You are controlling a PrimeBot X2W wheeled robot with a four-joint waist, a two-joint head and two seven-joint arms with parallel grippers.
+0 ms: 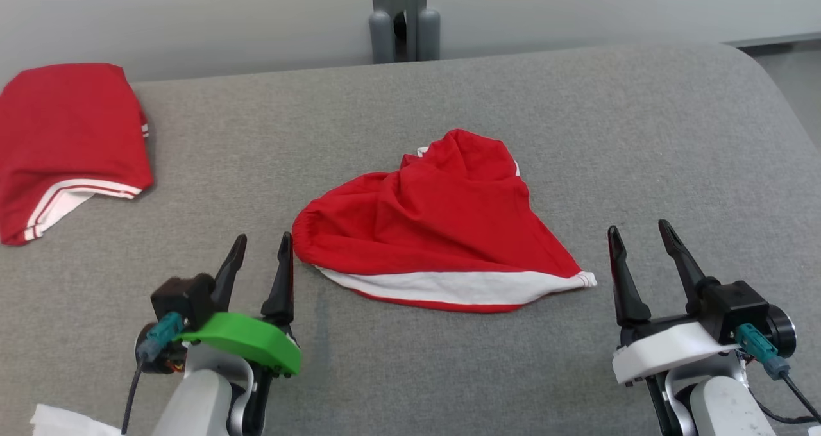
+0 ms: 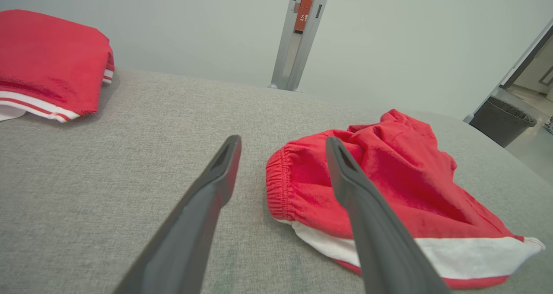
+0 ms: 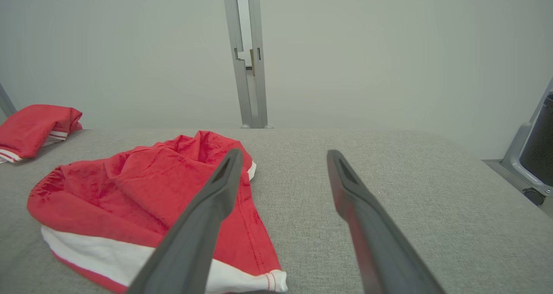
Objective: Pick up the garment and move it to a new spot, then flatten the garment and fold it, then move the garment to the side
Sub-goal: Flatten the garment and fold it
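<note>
While both jaws gape empty, the red garment (image 1: 442, 224) lies crumpled on grey fabric (image 1: 449, 83).

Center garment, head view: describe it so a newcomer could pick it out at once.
On the grey padded table, look near the middle, between the robot's left tool and right tool. The center garment is a rumpled red heap with a white band along its near edge. Unlike the folded red garment at the far left, it lies creased and unfolded.

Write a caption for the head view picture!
Red garment lies crumpled between open left gripper and open right gripper.
</note>
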